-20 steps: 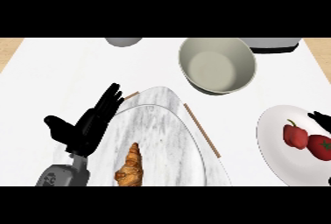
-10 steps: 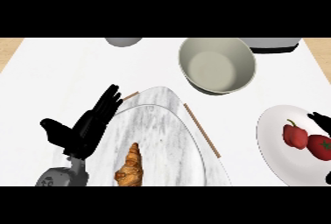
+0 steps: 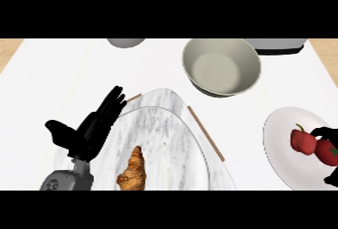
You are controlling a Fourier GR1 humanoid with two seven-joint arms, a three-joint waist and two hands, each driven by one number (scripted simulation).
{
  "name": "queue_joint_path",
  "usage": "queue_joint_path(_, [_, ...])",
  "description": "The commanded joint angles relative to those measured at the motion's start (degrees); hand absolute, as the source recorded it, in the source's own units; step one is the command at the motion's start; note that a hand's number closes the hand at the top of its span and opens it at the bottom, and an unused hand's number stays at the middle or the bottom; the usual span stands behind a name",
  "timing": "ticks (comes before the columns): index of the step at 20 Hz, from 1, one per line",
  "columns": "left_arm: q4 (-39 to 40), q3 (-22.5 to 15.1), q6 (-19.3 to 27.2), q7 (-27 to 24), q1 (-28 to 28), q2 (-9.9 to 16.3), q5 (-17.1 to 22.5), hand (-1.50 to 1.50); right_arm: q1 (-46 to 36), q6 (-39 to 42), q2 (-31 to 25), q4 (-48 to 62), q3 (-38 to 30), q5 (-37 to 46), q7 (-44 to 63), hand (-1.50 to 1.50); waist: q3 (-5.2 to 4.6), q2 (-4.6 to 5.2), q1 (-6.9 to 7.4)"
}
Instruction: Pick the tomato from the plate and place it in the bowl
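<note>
Left hand [image 3: 89,129] resting open at lower left, fingers straight and spread, pointing up and to the right over the marble board's [image 3: 165,134] edge. Right hand [image 3: 328,134] barely showing at the right edge, dark fingers just beside the tomato [image 3: 303,141]; cannot tell whether spread or curled. Tomato lying on the white plate [image 3: 280,143], a red pepper touching it. Bowl [image 3: 221,67] up and left of that hand, well apart. Croissant [image 3: 133,170] on the board, near the left hand. White surface [image 3: 59,71] beneath.

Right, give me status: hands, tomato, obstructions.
Left hand open, resting over the marble board. Right hand at the white plate, fingers unclear. Red tomato on plate. Path to grey bowl unobstructed.
</note>
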Motion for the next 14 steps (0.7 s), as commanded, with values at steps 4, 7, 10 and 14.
queue_joint_path(4, [3.21,2.39,-1.98,-1.14,-2.21,-0.16,0.14,0.0,-3.56,-4.75,2.46,6.22,1.02,4.28,-4.23,1.5,0.23,0.13,0.12])
queue_joint_path(7, [-1.57,1.36,-1.09,0.68,0.83,-0.09,-1.02,0.0,0.07,-0.97,0.56,-1.48,-0.65,3.41,-3.89,1.5,0.21,0.03,-0.01])
queue_joint_path(10, [5.19,-0.06,-0.58,-4.07,-0.51,-3.08,-3.0,0.0,-1.35,-6.06,2.16,2.61,-0.05,5.34,-6.06,1.5,0.21,0.11,-0.07])
queue_joint_path(14, [0.83,0.67,-1.0,0.63,-0.06,-2.28,-1.45,0.0,3.16,-6.56,2.63,-4.53,-1.16,6.6,-4.11,1.5,0.21,0.03,-0.2])
